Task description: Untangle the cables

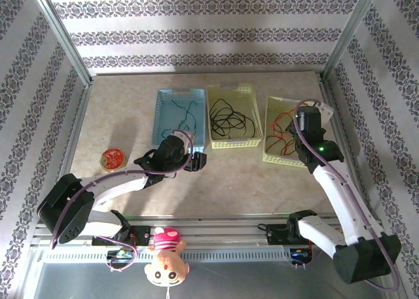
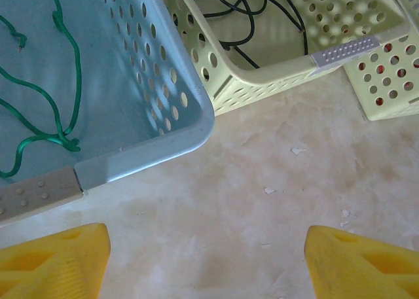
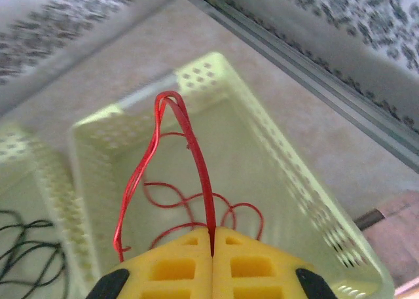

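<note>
A red cable [image 3: 200, 161] rises in a loop from my right gripper [image 3: 212, 237], which is shut on it above the right yellow-green basket [image 3: 314, 201]. The rest of the red cable [image 1: 280, 137] lies coiled in that basket [image 1: 270, 156]. The dark green cable [image 2: 65, 83] lies in the blue basket [image 2: 163, 145], also seen from the top view as the green cable [image 1: 184, 119]. The black cable [image 1: 229, 119] is piled in the middle basket [image 1: 234, 142]. My left gripper [image 2: 206, 263] hovers open over bare table just in front of the blue basket's near right corner, nothing between its fingers [image 2: 55, 263].
A small round orange-red object [image 1: 112, 158] lies on the table at the left. A pink doll [image 1: 167, 254] hangs at the near rail between the arm bases. Metal frame posts and patterned walls enclose the table on three sides.
</note>
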`<state>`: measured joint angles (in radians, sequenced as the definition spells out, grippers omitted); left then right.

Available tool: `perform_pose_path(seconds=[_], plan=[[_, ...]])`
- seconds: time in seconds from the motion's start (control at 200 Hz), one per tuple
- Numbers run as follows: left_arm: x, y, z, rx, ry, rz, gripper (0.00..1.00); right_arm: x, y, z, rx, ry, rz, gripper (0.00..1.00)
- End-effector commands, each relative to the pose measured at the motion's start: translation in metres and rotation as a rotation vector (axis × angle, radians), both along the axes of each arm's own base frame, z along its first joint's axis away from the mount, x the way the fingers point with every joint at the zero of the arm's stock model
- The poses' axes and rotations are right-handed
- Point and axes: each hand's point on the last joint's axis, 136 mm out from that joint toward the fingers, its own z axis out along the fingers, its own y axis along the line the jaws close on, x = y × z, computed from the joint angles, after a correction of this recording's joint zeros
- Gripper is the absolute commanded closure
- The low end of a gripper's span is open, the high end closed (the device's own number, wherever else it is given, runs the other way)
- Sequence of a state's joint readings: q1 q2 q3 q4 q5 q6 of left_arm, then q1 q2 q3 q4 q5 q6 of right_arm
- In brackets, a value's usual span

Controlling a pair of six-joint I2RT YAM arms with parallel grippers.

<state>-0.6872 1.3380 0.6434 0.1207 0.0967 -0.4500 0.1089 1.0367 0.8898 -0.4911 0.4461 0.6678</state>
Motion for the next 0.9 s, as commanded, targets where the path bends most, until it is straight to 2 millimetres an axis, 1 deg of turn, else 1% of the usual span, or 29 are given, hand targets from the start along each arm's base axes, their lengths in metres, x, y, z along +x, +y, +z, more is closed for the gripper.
perform_pose_path(seconds=[0.0,0.05,0.105,0.185,0.23,0.255,0.305,0.37,0.41,0.465,0.495,0.565,0.68,0.755,0.795,0.814,0.819,0.829,0.834,0.874,0.894], plan=[[-0.001,-0.003,0.005,-0.009,-0.023,-0.012,0.22,0.007,-0.008,-0.024,0.069,-0.001,-0.054,0.94],[-0.002,-0.002,0.005,-0.008,-0.022,-0.010,0.22,0.010,-0.009,-0.038,0.095,0.021,-0.057,0.93],[-0.003,-0.001,0.004,-0.006,-0.020,-0.008,0.22,0.015,-0.005,-0.056,0.144,0.052,-0.032,0.91],[-0.003,0.000,0.004,-0.003,-0.021,-0.007,0.22,0.025,0.009,-0.081,0.243,0.103,0.045,0.85],[-0.003,0.001,0.004,-0.002,-0.023,-0.004,0.22,0.027,0.018,-0.094,0.288,0.151,0.081,0.81],[-0.003,0.002,0.004,0.001,-0.024,-0.002,0.22,0.025,0.022,-0.101,0.307,0.181,0.096,0.77],[-0.002,0.004,0.005,0.007,-0.028,0.009,0.22,0.022,0.025,-0.109,0.323,0.226,0.096,0.65],[0.001,0.010,0.005,0.025,-0.037,0.044,0.22,0.014,0.022,-0.114,0.322,0.245,0.071,0.57],[0.003,0.016,0.007,0.036,-0.049,0.075,0.22,0.009,0.017,-0.110,0.306,0.234,0.046,0.54],[0.007,0.028,0.010,0.057,-0.071,0.137,0.22,0.002,0.011,-0.105,0.285,0.218,0.019,0.51],[0.009,0.036,0.011,0.073,-0.082,0.178,0.22,-0.002,0.008,-0.100,0.269,0.203,0.006,0.50],[0.013,0.064,0.019,0.122,-0.132,0.305,0.21,-0.009,0.005,-0.088,0.245,0.164,0.006,0.48],[0.012,0.108,0.039,0.203,-0.223,0.473,0.19,-0.017,0.012,-0.075,0.192,0.128,0.083,0.45],[0.008,0.138,0.054,0.272,-0.273,0.569,0.17,-0.021,0.021,-0.064,0.100,0.107,0.168,0.41],[0.006,0.155,0.062,0.310,-0.299,0.619,0.14,-0.022,0.025,-0.055,0.029,0.080,0.210,0.40],[0.004,0.163,0.066,0.329,-0.311,0.642,0.10,-0.023,0.029,-0.050,-0.009,0.061,0.234,0.40],[0.004,0.165,0.067,0.336,-0.314,0.649,0.09,-0.023,0.029,-0.050,-0.018,0.057,0.239,0.38],[0.003,0.169,0.069,0.344,-0.321,0.660,0.02,-0.023,0.030,-0.047,-0.038,0.045,0.250,0.35],[0.003,0.171,0.069,0.350,-0.323,0.666,0.01,-0.023,0.031,-0.045,-0.047,0.039,0.256,0.34],[0.001,0.186,0.077,0.391,-0.348,0.706,0.01,-0.023,0.036,-0.036,-0.124,-0.010,0.289,0.30],[0.000,0.193,0.080,0.411,-0.360,0.721,0.01,-0.023,0.036,-0.031,-0.157,-0.036,0.295,0.22]])
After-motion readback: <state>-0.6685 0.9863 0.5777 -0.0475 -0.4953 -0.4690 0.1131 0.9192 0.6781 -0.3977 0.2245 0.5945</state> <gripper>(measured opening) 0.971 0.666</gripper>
